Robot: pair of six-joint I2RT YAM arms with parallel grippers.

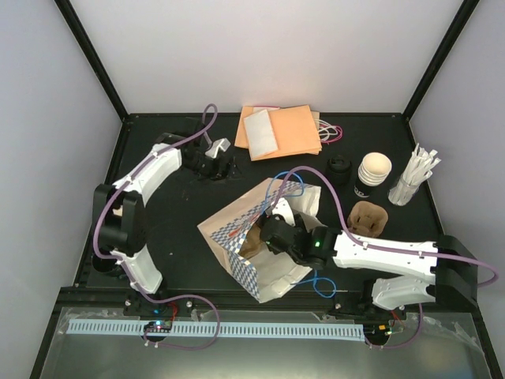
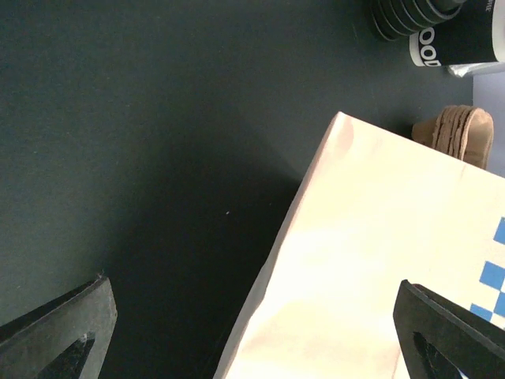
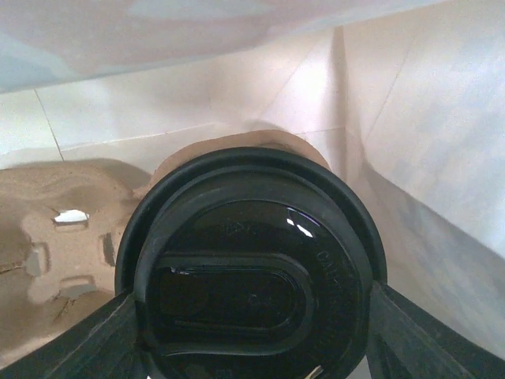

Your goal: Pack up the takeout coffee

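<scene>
The takeout coffee (image 3: 252, 276) fills the right wrist view, its round black lid facing the camera. My right gripper (image 3: 252, 335) is shut on it, one finger pressed to each side of the cup. Cup and gripper (image 1: 272, 233) are inside the open paper bag (image 1: 264, 264), a cream bag with a blue checked rim lying tilted at mid-table. A brown pulp carrier (image 3: 55, 237) lies in the bag just left of the cup. My left gripper (image 1: 221, 162) sits at the back left, clear of the bag, jaws wide open and empty (image 2: 252, 339) over the bag's outer wall (image 2: 379, 260).
At the back right stand a stack of cream cups (image 1: 372, 174), a pile of black lids (image 1: 339, 167), a stack of brown carriers (image 1: 369, 217) and a holder of white sticks (image 1: 416, 175). Orange paper sleeves (image 1: 284, 130) lie at the back centre. Black frame posts edge the table.
</scene>
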